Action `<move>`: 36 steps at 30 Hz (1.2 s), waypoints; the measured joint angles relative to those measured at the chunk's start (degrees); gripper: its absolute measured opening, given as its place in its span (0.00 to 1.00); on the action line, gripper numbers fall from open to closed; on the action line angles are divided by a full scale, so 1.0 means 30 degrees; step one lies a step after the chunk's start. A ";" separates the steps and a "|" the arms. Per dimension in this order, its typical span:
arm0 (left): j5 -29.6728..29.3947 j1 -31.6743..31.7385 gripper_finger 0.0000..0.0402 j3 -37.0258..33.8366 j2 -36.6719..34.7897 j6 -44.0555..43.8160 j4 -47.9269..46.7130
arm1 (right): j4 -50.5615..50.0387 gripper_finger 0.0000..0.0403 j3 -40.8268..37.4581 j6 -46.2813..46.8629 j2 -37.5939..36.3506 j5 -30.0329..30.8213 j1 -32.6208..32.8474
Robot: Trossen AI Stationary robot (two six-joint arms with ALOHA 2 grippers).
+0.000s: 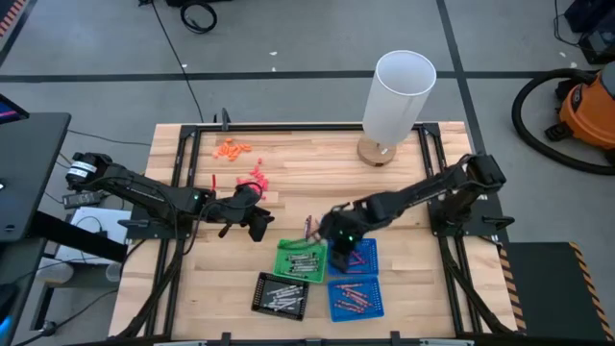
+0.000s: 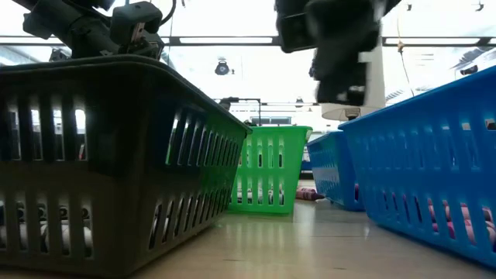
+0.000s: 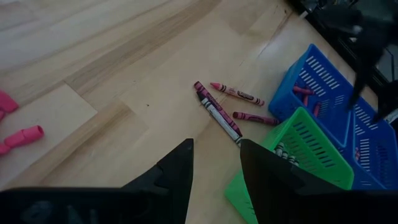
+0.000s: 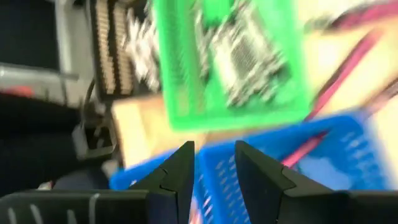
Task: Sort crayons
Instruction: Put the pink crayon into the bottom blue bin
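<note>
Few loose thin wax crayons (image 3: 225, 115) lie just beside the green plastic basket (image 3: 303, 152); light, stiff, snappable, so pinch mid-stick; left gripper (image 3: 214, 163) and right gripper (image 4: 212, 163) both open, empty.

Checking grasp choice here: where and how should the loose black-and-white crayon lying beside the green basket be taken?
Grip the black-and-white crayon at mid-length, from straight above, fingers across its thin width. It lies flat on the table, a dark red crayon close alongside, so a narrow pinch suits.
</note>
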 joint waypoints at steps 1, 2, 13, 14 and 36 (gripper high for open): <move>0.0000 0.0000 0.35 0.0000 0.0000 -0.0038 -0.0003 | 0.0033 0.31 0.0065 -0.0194 0.0000 0.0506 -0.0299; 0.0000 0.0000 0.35 0.0000 0.0000 -0.0059 0.0002 | -0.0057 0.31 0.0120 -0.0397 0.0000 0.1189 -0.0566; 0.1478 0.0004 0.35 0.0022 -0.0012 0.0246 -0.1061 | -0.2134 0.30 0.0633 -0.1736 0.0528 0.6145 -0.2490; 0.1710 0.0007 0.35 0.0022 -0.0017 0.0175 -0.1585 | -0.2889 0.30 0.0928 -0.1919 0.0663 0.6455 -0.2507; 0.1110 -0.0249 0.35 0.0014 -0.3444 -0.3035 -1.2006 | -0.3683 0.30 0.3894 -0.1628 0.5641 0.7133 -0.2998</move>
